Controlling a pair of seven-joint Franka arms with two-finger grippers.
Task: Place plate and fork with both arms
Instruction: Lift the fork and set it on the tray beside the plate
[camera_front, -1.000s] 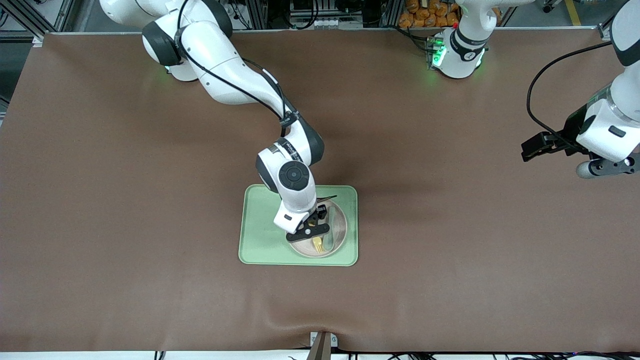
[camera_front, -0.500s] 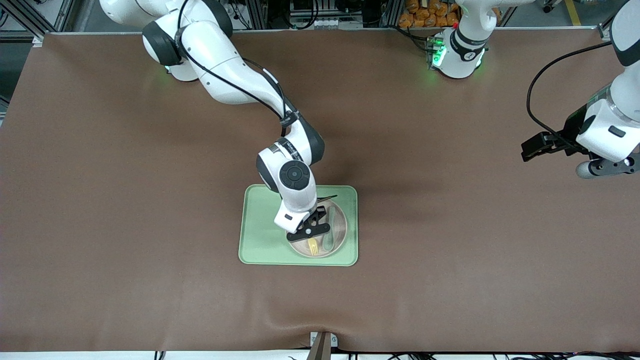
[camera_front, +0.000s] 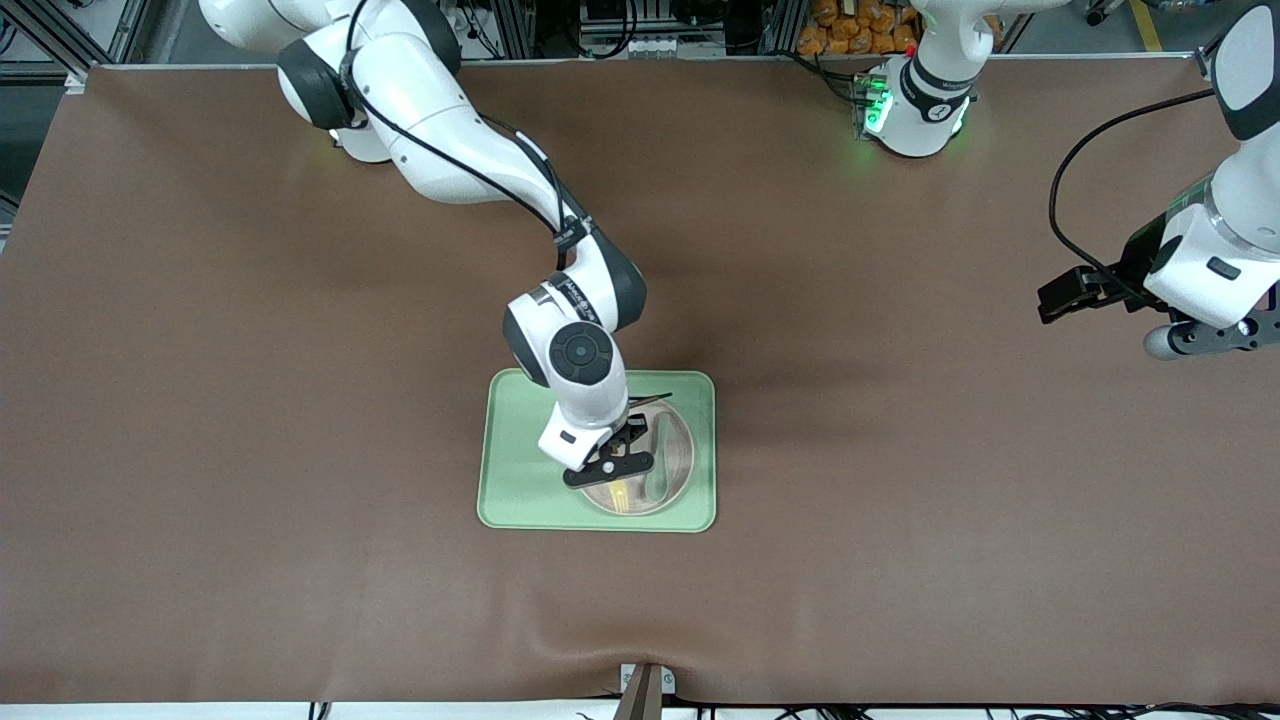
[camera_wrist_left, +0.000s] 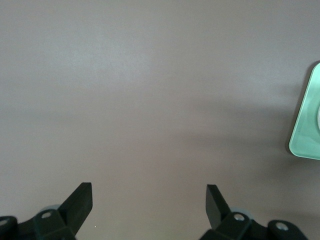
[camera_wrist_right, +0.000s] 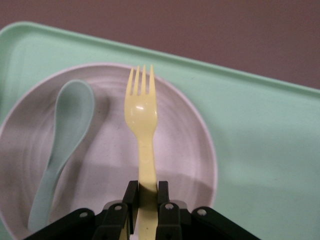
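The off-white speckled plate (camera_front: 675, 450) lies on the pale green tray (camera_front: 515, 470); it also shows in the right wrist view (camera_wrist_right: 185, 150). My right gripper (camera_front: 618, 478) is shut on the handle of the pale yellow fork (camera_wrist_right: 141, 120) and holds it over the plate, tines pointing away from the gripper (camera_wrist_right: 147, 192). In the front view only the fork's tip (camera_front: 621, 494) shows below the gripper. My left gripper (camera_front: 1215, 335) is open and empty, waiting over bare table at the left arm's end; its fingers (camera_wrist_left: 80, 200) stand wide apart.
A muted teal-green spoon (camera_wrist_right: 62, 140) lies in the plate beside the fork; it also shows in the front view (camera_front: 658, 465). The brown table cover (camera_front: 900, 450) surrounds the tray. The tray's corner (camera_wrist_left: 307, 125) shows in the left wrist view.
My right gripper with the fork has risen slightly over the plate. The left arm has barely moved.
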